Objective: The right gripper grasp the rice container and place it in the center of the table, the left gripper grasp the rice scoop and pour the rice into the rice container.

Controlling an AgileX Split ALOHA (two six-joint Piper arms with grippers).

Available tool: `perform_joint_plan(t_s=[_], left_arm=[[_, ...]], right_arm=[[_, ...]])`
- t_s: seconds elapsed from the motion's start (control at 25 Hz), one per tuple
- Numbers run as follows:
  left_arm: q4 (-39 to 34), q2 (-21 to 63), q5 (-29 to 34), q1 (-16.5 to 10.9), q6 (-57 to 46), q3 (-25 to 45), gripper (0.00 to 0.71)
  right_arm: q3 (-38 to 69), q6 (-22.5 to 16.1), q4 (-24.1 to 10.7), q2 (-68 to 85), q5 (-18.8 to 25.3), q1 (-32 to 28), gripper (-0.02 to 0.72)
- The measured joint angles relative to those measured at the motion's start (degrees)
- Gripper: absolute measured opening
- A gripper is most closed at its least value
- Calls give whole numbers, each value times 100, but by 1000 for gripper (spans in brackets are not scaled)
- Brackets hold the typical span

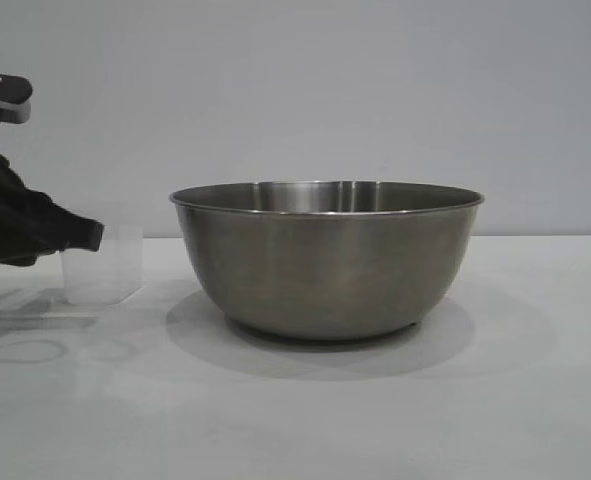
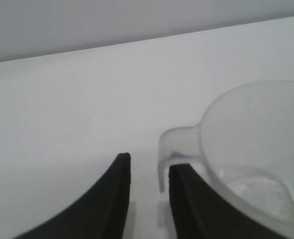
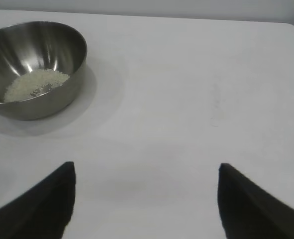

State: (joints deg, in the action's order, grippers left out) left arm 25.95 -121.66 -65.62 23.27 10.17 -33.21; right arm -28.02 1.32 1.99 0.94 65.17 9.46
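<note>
The rice container, a big steel bowl, stands in the middle of the white table. The right wrist view shows the rice as a pale heap on the floor of the rice container. The clear rice scoop stands upright on the table left of the bowl. My left gripper is at the scoop's handle side. In the left wrist view the rice scoop shows its loop handle between the tips of the left gripper, which are open with a gap beside the handle. My right gripper hangs wide open over bare table, well away from the bowl.
A plain grey wall backs the table. The table's far edge and rounded corner show in the right wrist view. Bare tabletop lies in front of the bowl and to its right.
</note>
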Motion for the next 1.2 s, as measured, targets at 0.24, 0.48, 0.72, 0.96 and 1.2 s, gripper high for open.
perform_joint_plan(t_s=[0.24,0.48,0.72,0.96,1.2], left_arm=[[-85,123,0,0,-236,492,253],[-782,740,0,0,-798,1263,253],[-1450,1604,0,0,-988,1910,253],[-1741,2487,770,0,-1124,2094,253],[-1812,3245,2351,0,-1137,1958,253]], right_arm=[[0,0,0,0,0,0,505],[0,0,0,0,0,0,505],[0,0,0,0,0,0,505],[0,0,0,0,0,0,505],[0,0,0,0,0,0,505]])
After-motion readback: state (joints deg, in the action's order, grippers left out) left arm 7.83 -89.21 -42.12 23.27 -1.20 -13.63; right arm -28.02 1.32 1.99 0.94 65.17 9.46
